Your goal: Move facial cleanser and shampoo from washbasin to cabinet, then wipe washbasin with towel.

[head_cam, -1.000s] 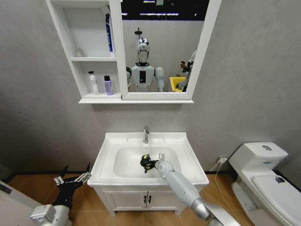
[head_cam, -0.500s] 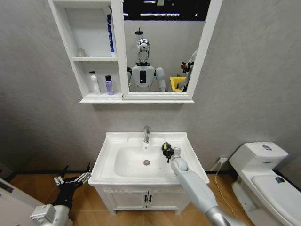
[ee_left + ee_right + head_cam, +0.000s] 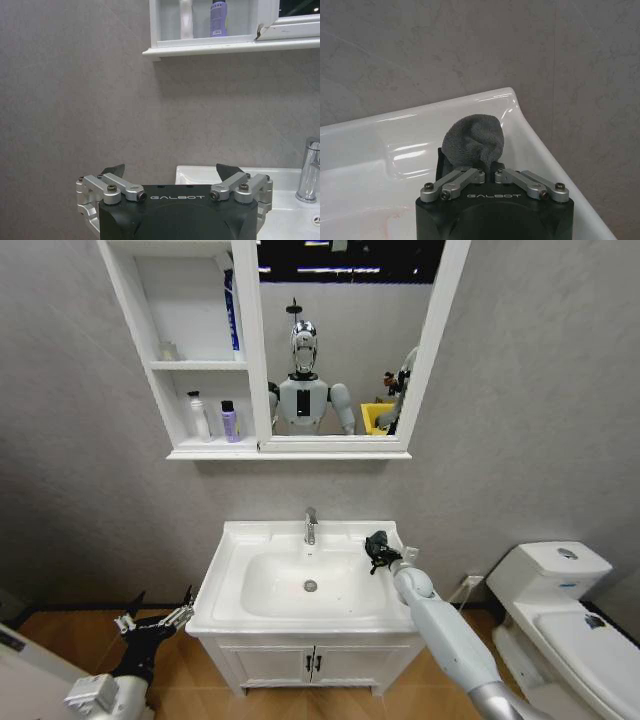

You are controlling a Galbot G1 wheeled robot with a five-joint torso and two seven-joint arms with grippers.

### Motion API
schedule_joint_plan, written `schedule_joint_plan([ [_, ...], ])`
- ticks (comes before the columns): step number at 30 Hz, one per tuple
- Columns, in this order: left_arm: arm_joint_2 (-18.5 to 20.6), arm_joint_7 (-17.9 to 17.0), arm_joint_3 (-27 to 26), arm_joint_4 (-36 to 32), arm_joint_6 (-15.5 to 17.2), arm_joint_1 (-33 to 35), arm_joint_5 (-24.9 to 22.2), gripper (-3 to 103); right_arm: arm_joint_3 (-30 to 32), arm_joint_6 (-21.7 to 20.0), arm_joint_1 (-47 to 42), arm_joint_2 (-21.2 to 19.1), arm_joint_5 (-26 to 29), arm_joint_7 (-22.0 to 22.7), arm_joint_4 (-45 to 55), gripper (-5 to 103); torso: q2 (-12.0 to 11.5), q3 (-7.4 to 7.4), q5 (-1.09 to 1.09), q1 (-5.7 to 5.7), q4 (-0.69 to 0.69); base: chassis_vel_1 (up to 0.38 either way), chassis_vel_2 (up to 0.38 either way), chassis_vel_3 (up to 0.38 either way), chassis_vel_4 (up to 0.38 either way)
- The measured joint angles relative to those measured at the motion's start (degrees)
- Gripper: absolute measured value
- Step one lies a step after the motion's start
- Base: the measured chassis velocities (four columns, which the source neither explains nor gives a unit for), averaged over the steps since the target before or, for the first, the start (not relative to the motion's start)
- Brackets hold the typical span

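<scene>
— Grey speckled wall fills the background; what hangs on it?

— Biggest is the cabinet, white, three open shelves joined to a framed mirror. Its lowest shelf carries a white bottle and a purple bottle, standing upright just beside each other. The left wrist view catches the same pair at its upper edge.

— And below?

— The washbasin, a white rectangular top with a rounded bowl, chrome faucet at the back, drain in the middle of the bowl. It sits on a white two-door vanity. A white toilet stands to the robot's right of it.

— Where are the arms?

— The right arm reaches up over the basin's right side. Its right gripper is at the back right corner of the basin, over the rim, fingers clamped together on the towel, a dark grey bunch bulging out beyond the fingertips in the right wrist view.

— The other one?

— The left gripper is just left of the vanity, at about basin height. Its fingers stand wide apart with nothing between them.
</scene>
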Motion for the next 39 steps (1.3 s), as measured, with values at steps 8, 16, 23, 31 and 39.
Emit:
schedule_joint_plan([
  [8, 0.0, 0.0, 0.0, 0.0, 0.0, 0.0, 0.0, 100, 0.5, 0.6, -0.6, -1.2, 0.3, -3.5, -1.2, 24, 0.0, 0.0, -0.01, 0.0, 0.02, 0.0, 0.0, 0.0, 0.0],
  [16, 0.0, 0.0, 0.0, 0.0, 0.0, 0.0, 0.0, 100, 0.6, 0.6, -1.0, -2.3, 0.5, -3.6, 0.4, 51, 0.0, 0.0, -0.01, -0.01, 0.01, 0.0, 0.0, 0.0, 0.0],
  [23, 0.0, 0.0, 0.0, 0.0, 0.0, 0.0, 0.0, 100, 0.9, 2.6, -3.6, -3.2, 3.0, -6.7, 5.6, 79, 0.0, 0.0, -0.02, -0.01, 0.01, 0.0, 0.0, 0.0, 0.0],
  [31, 0.0, 0.0, 0.0, 0.0, 0.0, 0.0, 0.0, 100, 2.8, 4.7, -10.9, -3.9, -1.9, -11.2, 20.2, 99, 0.0, 0.0, 0.01, -0.01, -0.01, 0.0, 0.0, 0.0, 0.0],
  [39, 0.0, 0.0, 0.0, 0.0, 0.0, 0.0, 0.0, 100, 8.0, 2.0, -22.7, -4.9, -2.9, -6.2, 44.9, 100, 0.0, -0.01, -0.02, -0.01, 0.02, 0.0, 0.0, 0.0, 0.0],
])
